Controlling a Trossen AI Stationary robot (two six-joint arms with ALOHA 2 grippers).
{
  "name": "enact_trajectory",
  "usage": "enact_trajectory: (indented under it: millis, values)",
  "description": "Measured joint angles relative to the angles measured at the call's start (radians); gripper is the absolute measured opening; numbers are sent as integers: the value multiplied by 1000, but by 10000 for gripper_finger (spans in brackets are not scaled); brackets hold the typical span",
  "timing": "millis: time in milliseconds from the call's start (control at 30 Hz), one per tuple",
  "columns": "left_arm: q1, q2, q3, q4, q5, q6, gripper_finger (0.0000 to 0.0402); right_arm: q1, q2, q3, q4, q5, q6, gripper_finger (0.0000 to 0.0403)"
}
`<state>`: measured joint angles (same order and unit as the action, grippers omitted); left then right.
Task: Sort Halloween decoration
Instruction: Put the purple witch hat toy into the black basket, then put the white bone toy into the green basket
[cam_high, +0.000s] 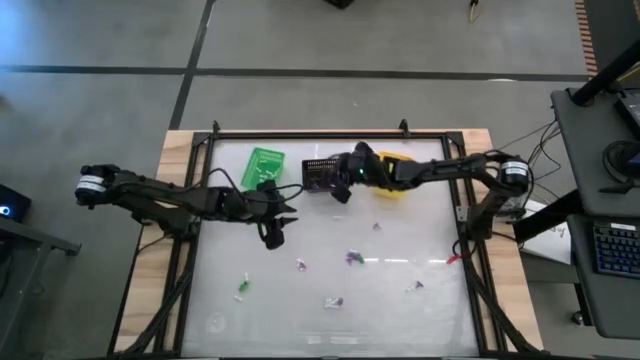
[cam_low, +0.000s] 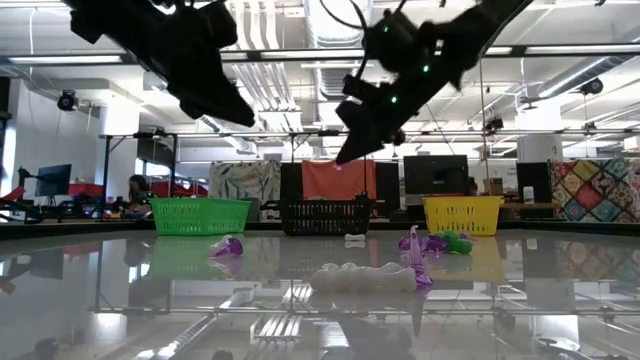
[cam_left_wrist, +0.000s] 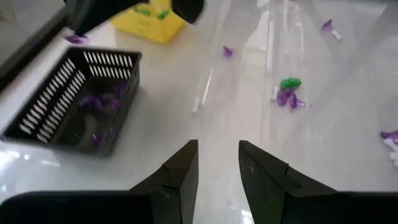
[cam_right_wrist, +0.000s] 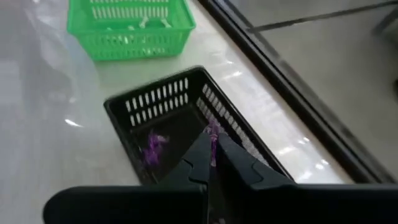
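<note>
Pinching a purple trinket (cam_right_wrist: 213, 138) between pressed-together fingers, the right gripper (cam_right_wrist: 211, 163) hangs over the black basket (cam_right_wrist: 180, 99), where more purple pieces lie; the held trinket's long axis runs along the fingers. The green basket (cam_right_wrist: 127, 28) stands just beyond, the yellow basket (cam_left_wrist: 149, 23) on the black one's other side. The left gripper (cam_left_wrist: 216, 163), fingers parted and empty, hovers over bare table (cam_high: 400, 300) near the green basket. Loose trinkets (cam_high: 352, 258) lie scattered nearer the front.
</note>
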<state>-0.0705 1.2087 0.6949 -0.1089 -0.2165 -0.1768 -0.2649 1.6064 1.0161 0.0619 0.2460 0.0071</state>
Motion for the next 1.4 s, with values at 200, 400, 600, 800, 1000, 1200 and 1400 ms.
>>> enact_trajectory:
  millis: [200, 400, 600, 800, 1000, 1200, 1400]
  values:
    - [-14, 0, 0, -32, 0, -69, 98, -60, 70, 3, 82, -80, 54, 12]
    - [-37, 0, 0, -32, -1, -111, 98, -81, 88, 4, 86, -127, 70, 55]
    - [-53, 0, 0, -40, -2, -155, 98, -83, 88, 4, 84, -124, 71, 116]
    - [-79, 0, 0, -146, 20, -241, 98, -73, 23, 4, 80, -140, 66, 145]
    - [-146, 0, 0, -275, 190, -443, 98, -21, -29, -2, 68, -153, 38, 146]
    - [-252, 0, 0, -385, 267, -771, 92, 27, -34, -4, 68, -150, 21, 138]
    - [-340, 0, 0, -552, 272, -1205, 88, 38, -34, -4, 70, -149, 20, 139]
